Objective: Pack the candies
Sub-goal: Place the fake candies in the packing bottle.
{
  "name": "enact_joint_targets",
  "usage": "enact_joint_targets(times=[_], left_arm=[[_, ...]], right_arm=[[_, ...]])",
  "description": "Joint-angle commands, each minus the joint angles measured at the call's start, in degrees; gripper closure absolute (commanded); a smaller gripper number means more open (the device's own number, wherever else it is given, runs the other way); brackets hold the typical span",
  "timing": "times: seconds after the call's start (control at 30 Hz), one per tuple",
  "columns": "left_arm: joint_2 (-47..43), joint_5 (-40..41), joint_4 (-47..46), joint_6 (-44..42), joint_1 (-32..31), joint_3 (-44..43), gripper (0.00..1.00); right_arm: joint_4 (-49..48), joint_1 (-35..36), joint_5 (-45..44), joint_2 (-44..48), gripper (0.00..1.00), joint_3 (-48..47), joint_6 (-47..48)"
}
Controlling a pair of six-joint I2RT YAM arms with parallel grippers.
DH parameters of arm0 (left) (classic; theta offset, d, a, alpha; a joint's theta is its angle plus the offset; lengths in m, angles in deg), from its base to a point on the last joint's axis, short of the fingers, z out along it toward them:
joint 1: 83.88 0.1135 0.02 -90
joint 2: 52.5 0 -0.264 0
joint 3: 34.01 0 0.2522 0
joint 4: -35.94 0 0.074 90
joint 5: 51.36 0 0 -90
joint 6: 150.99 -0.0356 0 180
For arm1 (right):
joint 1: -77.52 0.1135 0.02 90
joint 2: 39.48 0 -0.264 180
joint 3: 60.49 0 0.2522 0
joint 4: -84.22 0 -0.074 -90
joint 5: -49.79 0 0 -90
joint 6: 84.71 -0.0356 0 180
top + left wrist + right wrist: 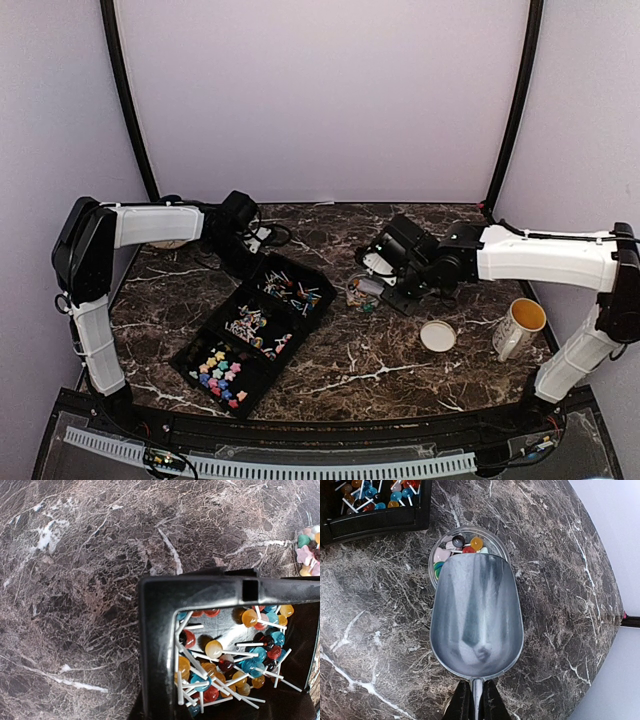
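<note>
Your metal scoop [476,615] covers most of the mouth of the clear jar [470,528]; only a few candies [476,543] show past it. The black tray [156,640] sits close on the jar's left. Open table [340,370] lies between tray and tan lid [437,336], with the mug [518,326] beyond.

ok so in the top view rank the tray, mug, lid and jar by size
1. tray, by far
2. mug
3. lid and jar look about alike; the jar sits partly under the scoop, so I won't rank those two

Left arm [160,222] and right arm [545,255] outstretched inward, right fingers [462,706] tight on scoop handle [476,687].
</note>
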Motion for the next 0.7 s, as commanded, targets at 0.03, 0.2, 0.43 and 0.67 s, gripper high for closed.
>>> enact_joint_targets(times=[0.03, 0.2, 0.43, 0.67], left_arm=[[-4.7, -2.0, -1.8, 0.9, -0.1, 0.0, 1.00], [-4.7, -2.3, -1.9, 1.0, 0.0, -0.1, 1.00], [-4.7, -2.6, -1.8, 0.9, -0.1, 0.0, 1.00], [-4.8, -2.8, -1.9, 0.9, -0.1, -0.1, 1.00]], right_arm=[[1.9, -0.4, -1.4, 0.2, 1.00, -3.1, 0.4], [-0.4, -0.3, -3.5, 2.2, 1.00, -2.6, 3.7], [-13.2, 0.4, -0.4, 7.2, 1.00, 3.1, 8.9], [-16.9, 3.0, 2.3, 6.6, 1.00, 2.1, 13.3]])
